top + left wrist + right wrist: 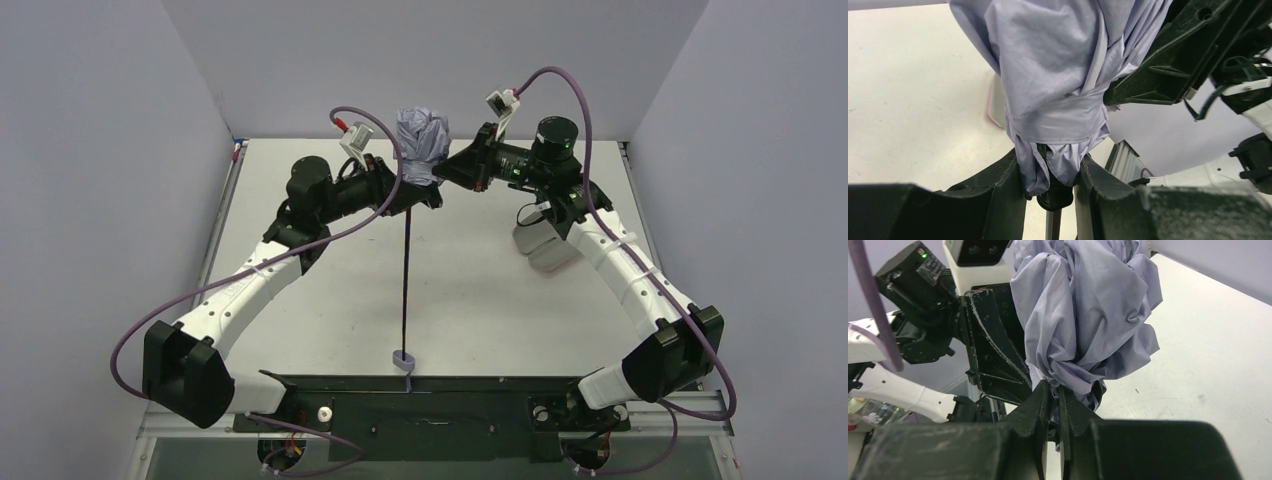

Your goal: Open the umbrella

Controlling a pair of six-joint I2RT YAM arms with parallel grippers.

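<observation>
The umbrella is held off the table with its shaft extended. Its folded lavender canopy [421,138] bunches at the far middle. The thin black shaft [405,280] runs toward me to the small lavender handle [403,360] near the table's front edge. My left gripper [425,196] is shut around the canopy's lower end and the black runner [1054,192] on the shaft. My right gripper [452,166] comes in from the right and is shut on a pinch of canopy fabric [1083,330]. The canopy is still wrapped by its band [1058,117].
A grey two-part case with a pinkish edge lies on the white table [500,310] under the right arm; it also shows in the left wrist view [995,100]. Grey walls close in the back and sides. The black base rail [420,400] runs along the near edge.
</observation>
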